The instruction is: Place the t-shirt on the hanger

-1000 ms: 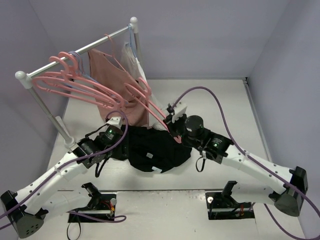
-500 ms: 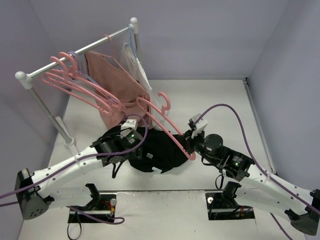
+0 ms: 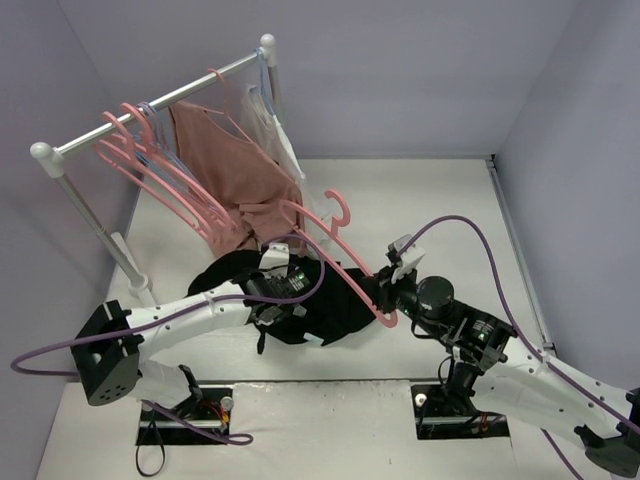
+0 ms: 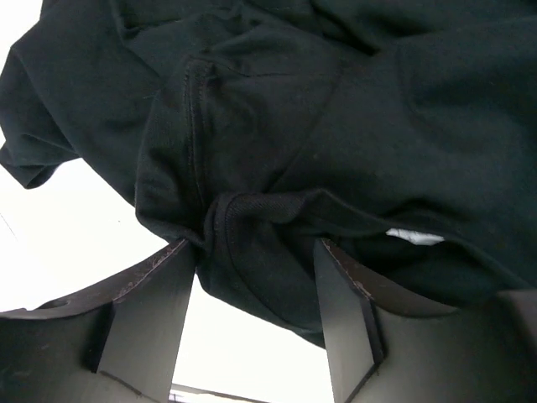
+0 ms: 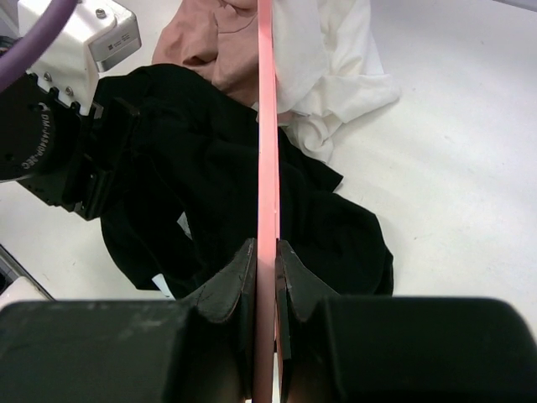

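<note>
Two hazards. Could pinch both t-shirt [image 4: 336,126] layers with left gripper [image 4: 256,252], open astride a fold. Could twist the hanger [image 5: 266,126], clamped in right gripper [image 5: 266,252] over the t-shirt.

t-shirt [image 5: 168,168] on table [image 5: 470,168], hanger [image 5: 266,126] above it

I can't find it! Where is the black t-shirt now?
From above, the t-shirt lies crumpled mid-table, under the left gripper, just in front of the hanging pink garment; the pink hanger crosses its right side.
</note>
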